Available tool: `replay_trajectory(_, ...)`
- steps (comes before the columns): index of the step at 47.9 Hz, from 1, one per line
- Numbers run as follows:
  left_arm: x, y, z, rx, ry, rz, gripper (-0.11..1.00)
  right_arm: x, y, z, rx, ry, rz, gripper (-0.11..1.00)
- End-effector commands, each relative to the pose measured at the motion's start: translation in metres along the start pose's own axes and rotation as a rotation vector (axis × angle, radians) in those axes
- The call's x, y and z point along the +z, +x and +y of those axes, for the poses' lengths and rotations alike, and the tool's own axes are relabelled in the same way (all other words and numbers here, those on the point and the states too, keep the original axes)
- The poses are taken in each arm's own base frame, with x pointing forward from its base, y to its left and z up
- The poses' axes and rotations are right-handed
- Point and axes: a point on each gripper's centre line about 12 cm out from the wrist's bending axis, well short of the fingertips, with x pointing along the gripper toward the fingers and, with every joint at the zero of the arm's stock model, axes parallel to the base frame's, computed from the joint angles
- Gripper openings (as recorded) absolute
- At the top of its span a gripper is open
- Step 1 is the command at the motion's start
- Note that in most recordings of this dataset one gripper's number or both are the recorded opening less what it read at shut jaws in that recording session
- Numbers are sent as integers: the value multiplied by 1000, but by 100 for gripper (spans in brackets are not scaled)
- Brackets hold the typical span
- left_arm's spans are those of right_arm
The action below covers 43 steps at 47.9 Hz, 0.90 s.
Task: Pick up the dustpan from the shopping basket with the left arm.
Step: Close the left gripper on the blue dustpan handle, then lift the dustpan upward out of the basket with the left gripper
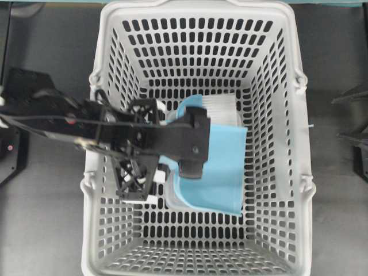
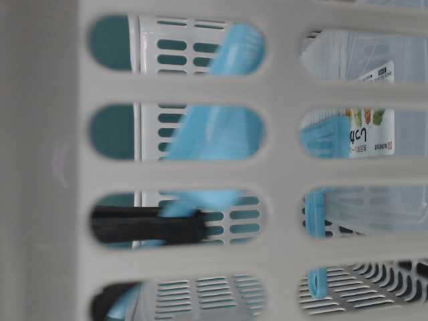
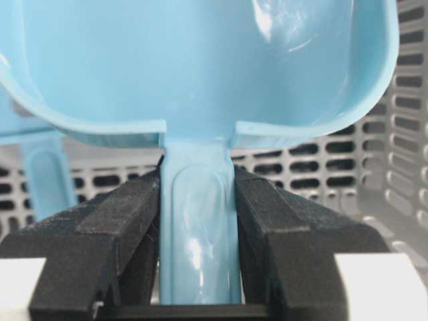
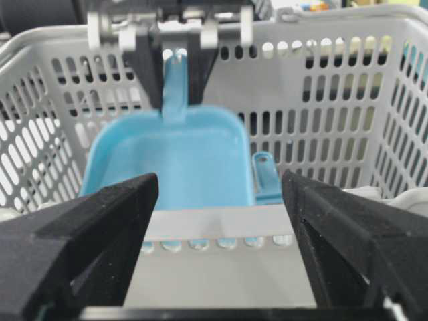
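Both fingers of the left hand point(image 3: 199, 294) are clamped on the dustpan point(image 3: 200, 73) handle inside the shopping basket point(image 1: 299, 144); it's best lifted straight, clear of the walls.

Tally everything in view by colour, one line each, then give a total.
Light blue: 2, the dustpan and the brush with white bristles
Grey: 1, the basket
Clear: 1, the container
Black: 2, the left gripper and the right gripper
Total: 6
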Motion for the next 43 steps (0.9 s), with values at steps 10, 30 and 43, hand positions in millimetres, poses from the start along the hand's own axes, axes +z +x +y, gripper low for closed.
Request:
replay_trajectory(10, 19, -42, 1, -3, -2, -98, 29, -3, -2, 0, 0, 11, 0, 72)
replay_trajectory(30, 27, -68, 4, -2, -2, -167, 29, -10, -7, 0, 0, 14, 3, 72)
replay_trajectory(43, 26, -96, 13, 6, -16, -236, 29, -12, -7, -1, 0, 14, 9, 72)
